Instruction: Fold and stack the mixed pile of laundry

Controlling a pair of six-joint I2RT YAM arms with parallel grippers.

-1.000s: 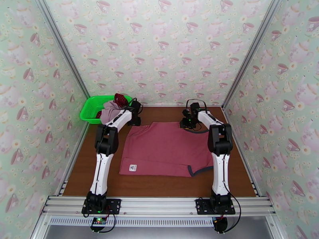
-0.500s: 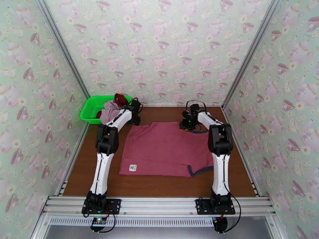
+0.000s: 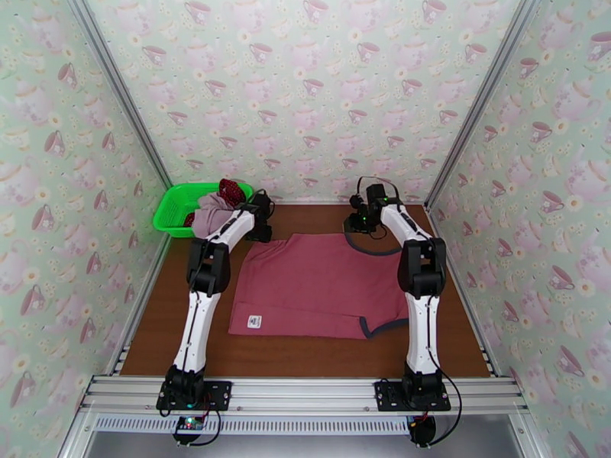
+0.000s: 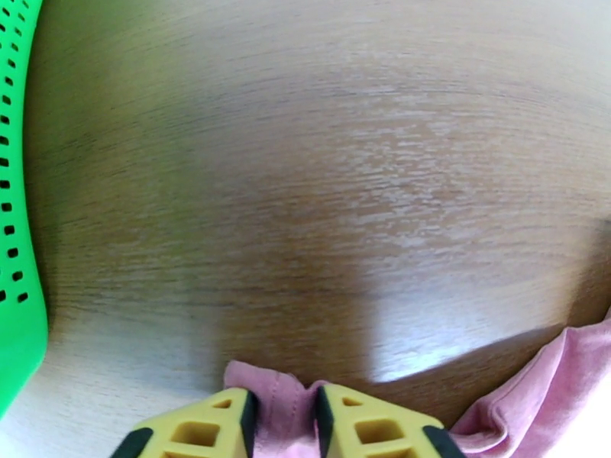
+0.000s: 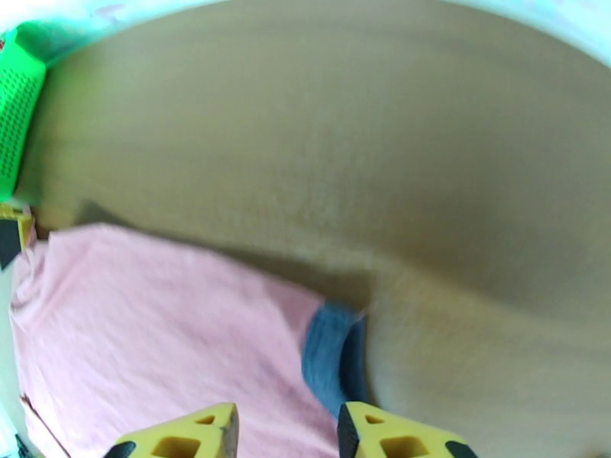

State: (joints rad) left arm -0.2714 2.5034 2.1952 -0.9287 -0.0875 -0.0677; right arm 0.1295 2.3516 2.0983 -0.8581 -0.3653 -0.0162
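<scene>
Left tool (image 4: 284, 410): clamped on a small fold of pink cloth at the far left corner of the tank top (image 3: 321, 284), near the green basket (image 3: 172, 210).
Right tool (image 5: 286, 421): fingers stand apart over the tank top's far right edge, beside the dark trim (image 5: 328, 360); I cannot tell whether they touch the cloth.
Tank top: spread flat on the desk (image 3: 305, 354) between the two arms, with a white label (image 3: 255, 322) at its near left corner.
Mauve-pink piece (image 3: 210, 215): heaped in the basket at the desk's far left corner, spilling over the rim.
Dotted cloth (image 3: 229, 191): in the basket, just behind the mauve-pink piece.
</scene>
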